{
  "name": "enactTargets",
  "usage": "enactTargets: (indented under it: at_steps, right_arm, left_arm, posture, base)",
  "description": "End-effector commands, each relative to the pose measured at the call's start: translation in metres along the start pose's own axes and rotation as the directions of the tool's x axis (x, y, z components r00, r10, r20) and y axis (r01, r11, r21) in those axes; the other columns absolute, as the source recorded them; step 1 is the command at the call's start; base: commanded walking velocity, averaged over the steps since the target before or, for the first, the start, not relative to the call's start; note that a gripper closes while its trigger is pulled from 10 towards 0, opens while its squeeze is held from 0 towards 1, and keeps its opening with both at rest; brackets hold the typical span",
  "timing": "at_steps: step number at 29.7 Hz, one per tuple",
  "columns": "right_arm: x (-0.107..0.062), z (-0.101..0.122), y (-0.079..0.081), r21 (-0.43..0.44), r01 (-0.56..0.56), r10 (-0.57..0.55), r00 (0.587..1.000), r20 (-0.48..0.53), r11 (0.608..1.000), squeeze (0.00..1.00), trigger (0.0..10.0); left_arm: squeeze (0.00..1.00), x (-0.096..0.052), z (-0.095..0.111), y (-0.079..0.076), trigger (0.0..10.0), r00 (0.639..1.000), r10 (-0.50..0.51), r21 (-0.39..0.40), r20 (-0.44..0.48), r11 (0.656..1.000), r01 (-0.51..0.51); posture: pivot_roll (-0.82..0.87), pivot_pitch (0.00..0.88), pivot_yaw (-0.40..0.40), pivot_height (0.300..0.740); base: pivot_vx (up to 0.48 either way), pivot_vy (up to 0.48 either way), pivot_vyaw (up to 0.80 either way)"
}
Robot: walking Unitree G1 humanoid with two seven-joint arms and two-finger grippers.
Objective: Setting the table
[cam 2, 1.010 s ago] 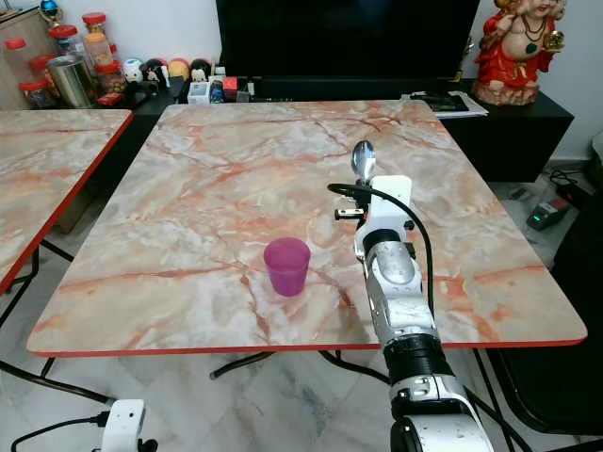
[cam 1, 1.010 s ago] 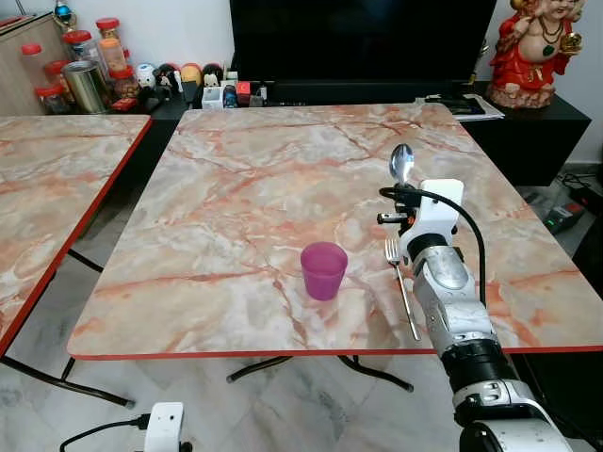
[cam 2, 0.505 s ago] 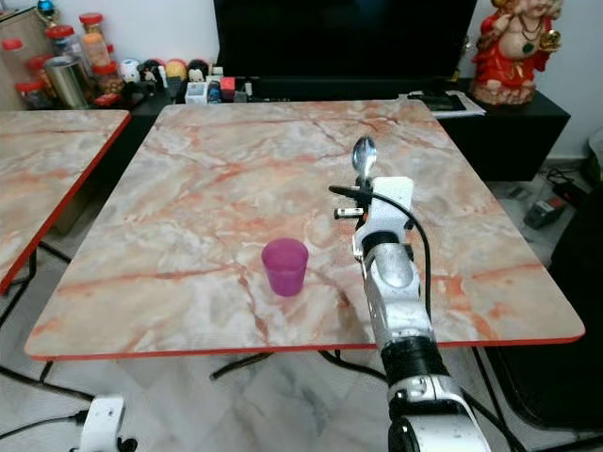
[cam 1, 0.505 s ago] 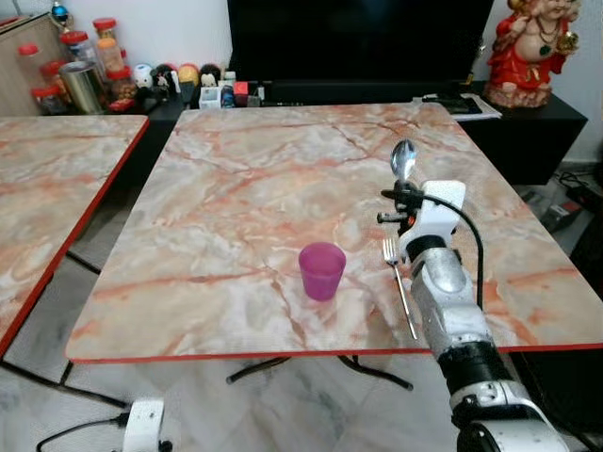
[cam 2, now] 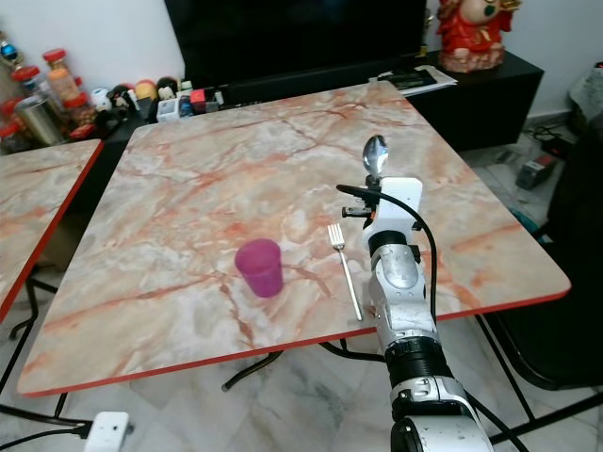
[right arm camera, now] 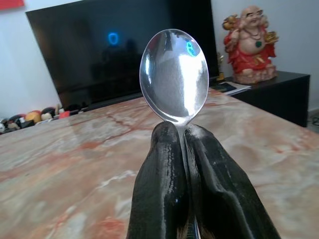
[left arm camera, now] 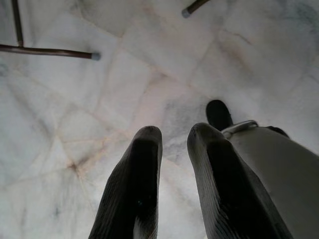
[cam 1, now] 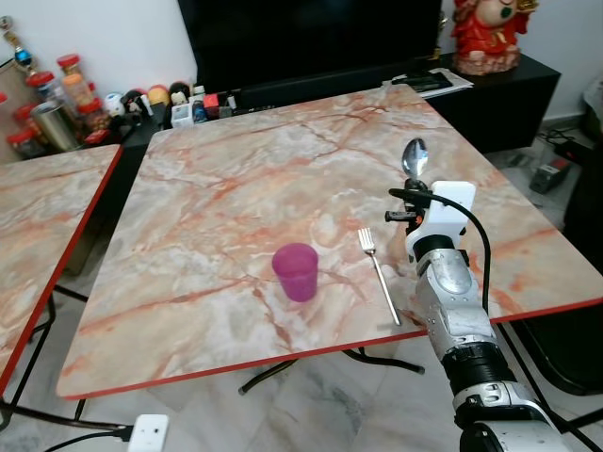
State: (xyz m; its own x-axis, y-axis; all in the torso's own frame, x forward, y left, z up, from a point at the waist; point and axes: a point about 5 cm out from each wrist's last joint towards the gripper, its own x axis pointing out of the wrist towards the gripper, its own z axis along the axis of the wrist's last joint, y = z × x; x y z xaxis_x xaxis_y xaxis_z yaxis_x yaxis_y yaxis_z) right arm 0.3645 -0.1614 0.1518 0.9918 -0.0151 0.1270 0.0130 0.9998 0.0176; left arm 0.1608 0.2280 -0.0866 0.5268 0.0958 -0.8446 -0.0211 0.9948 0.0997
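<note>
The right gripper [right arm camera: 180,130] was held above the right part of the pink-veined marble table with a red edge [cam 1: 236,179], its two black fingers [right arm camera: 159,179] pinched tight on the handle of a shiny silver metal spoon [cam 1: 414,156], whose bowl stood upright above them. A silver metal fork [cam 1: 379,275] lay flat on the table just left of that arm, with a translucent purple plastic cup [cam 1: 296,271] standing upright further left, apart from it. The left gripper [left arm camera: 172,137] hung idle over the pale tiled floor [left arm camera: 75,124], its fingers slightly parted around nothing.
</note>
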Motion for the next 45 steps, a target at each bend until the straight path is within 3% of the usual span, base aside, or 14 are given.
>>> enactTargets:
  at_steps: [1,6,11,19,25,29,33,38,45]
  right_arm:
    - [0.004,0.006,0.007,0.009,-0.019,0.019,1.000,0.016,1.000,0.00,10.0]
    - [0.005,0.008,0.008,0.020,-0.021,0.021,0.999,0.025,1.000,0.00,10.0]
    - [0.002,0.006,0.011,0.031,-0.032,0.031,0.999,0.028,0.999,0.00,10.0]
    - [0.000,0.008,0.013,0.024,-0.043,0.042,0.998,0.048,0.999,0.00,10.0]
    - [-0.001,0.008,0.012,0.028,-0.037,0.036,0.998,0.051,0.999,0.00,10.0]
    - [0.000,0.007,0.011,0.012,-0.052,0.051,0.998,0.040,0.999,0.00,10.0]
    - [0.002,0.009,0.009,0.003,-0.052,0.051,0.998,0.044,0.999,0.00,10.0]
    - [0.004,0.013,0.010,0.010,-0.047,0.047,0.997,0.058,0.999,0.00,10.0]
    - [0.004,0.015,0.013,0.008,-0.056,0.055,0.996,0.076,0.998,0.00,10.0]
  left_arm:
    - [0.00,-0.002,-0.004,0.011,10.0,0.999,0.031,0.000,-0.024,1.000,-0.031]
    - [0.00,-0.001,0.009,0.018,10.0,0.999,0.045,-0.006,-0.007,0.999,-0.045]
    - [0.00,-0.001,0.030,0.035,10.0,0.996,0.085,-0.035,0.034,0.996,-0.084]
    - [0.00,0.001,0.039,0.031,10.0,0.995,0.087,-0.050,0.055,0.995,-0.084]
    - [0.00,0.000,0.028,0.027,10.0,0.996,0.079,-0.059,0.045,0.995,-0.076]
    - [0.00,-0.005,0.003,0.034,10.0,0.997,0.081,-0.077,0.019,0.994,-0.079]
    - [0.00,-0.008,-0.009,0.036,10.0,0.997,0.078,-0.089,0.008,0.993,-0.077]
    - [0.00,-0.009,-0.014,0.036,10.0,0.997,0.080,-0.097,0.003,0.992,-0.079]
    - [0.00,-0.005,-0.008,0.022,10.0,0.998,0.066,-0.105,0.017,0.992,-0.064]
  posture:
    - [-0.26,0.000,0.147,0.740]
    - [-0.21,0.000,0.140,0.740]
    - [-0.11,0.000,0.110,0.740]
    - [-0.05,0.000,0.076,0.740]
    - [-0.04,0.000,0.069,0.740]
    - [-0.04,0.000,0.038,0.740]
    - [-0.04,0.000,0.032,0.740]
    - [-0.03,0.000,0.022,0.740]
    - [-0.02,0.000,0.017,0.740]
  base:
    - [0.000,0.000,0.00]
    - [0.000,0.000,0.00]
    - [0.000,0.000,0.00]
    - [0.000,0.196,0.00]
    - [0.000,0.335,0.00]
    - [0.000,0.337,0.00]
    - [0.000,0.337,0.00]
    - [0.000,0.337,0.00]
    - [0.000,0.345,0.00]
